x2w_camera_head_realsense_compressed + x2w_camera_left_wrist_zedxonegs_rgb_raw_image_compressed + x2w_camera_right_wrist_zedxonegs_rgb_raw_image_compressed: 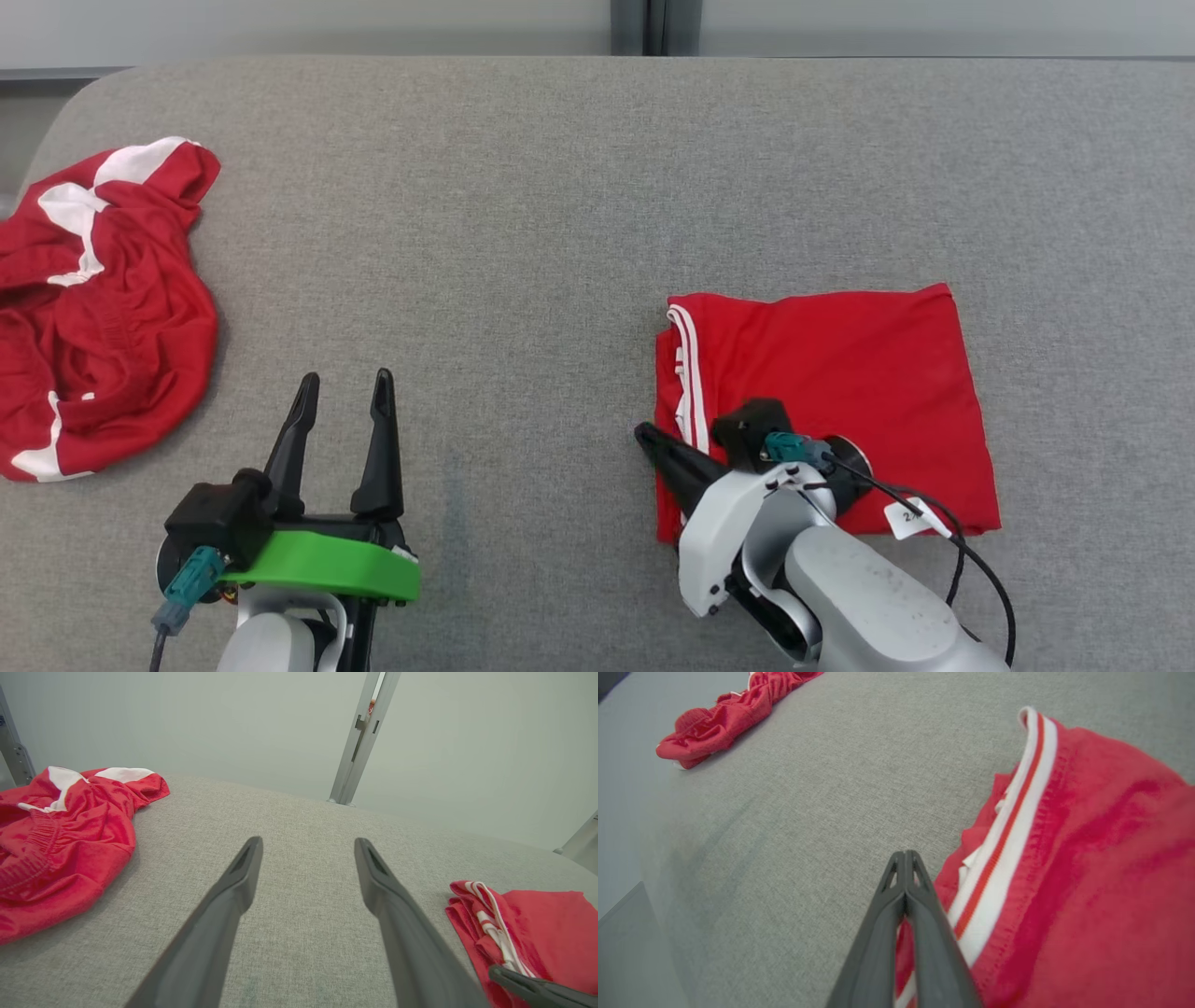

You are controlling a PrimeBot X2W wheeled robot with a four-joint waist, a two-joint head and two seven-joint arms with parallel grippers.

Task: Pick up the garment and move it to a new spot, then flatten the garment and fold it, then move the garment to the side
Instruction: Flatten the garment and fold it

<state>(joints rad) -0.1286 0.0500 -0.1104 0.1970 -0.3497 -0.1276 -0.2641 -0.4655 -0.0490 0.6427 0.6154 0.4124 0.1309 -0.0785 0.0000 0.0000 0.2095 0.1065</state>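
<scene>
Two garments on the table, is that right?

— Yes, two, both red with white trim. The folded garment (840, 392) lies flat as a neat rectangle to the right on the grey fabric-covered table (523, 233). A crumpled garment (103, 317) sits in a heap at the far left, well apart from it.

And the grippers?

— Two. The left gripper (345, 376) hovers over bare table between the garments, its fingers spread wide and holding nothing. The right gripper (644, 432) is pinched closed at the left edge of the folded garment, beside the white-striped hem. The right wrist view shows the fingertips pressed together over grey cloth. I cannot tell whether any fabric is caught further down.

Which step does this look like?

— The fold appears finished, so I judge this to be the last step, moving the garment to the side.

What does the next move need?

— Probably a hold that takes every layer at that edge, then a low, even pull so the fold does not open.

Anything else to count?

— One white tag (910, 518), on the cable of the right arm.
</scene>
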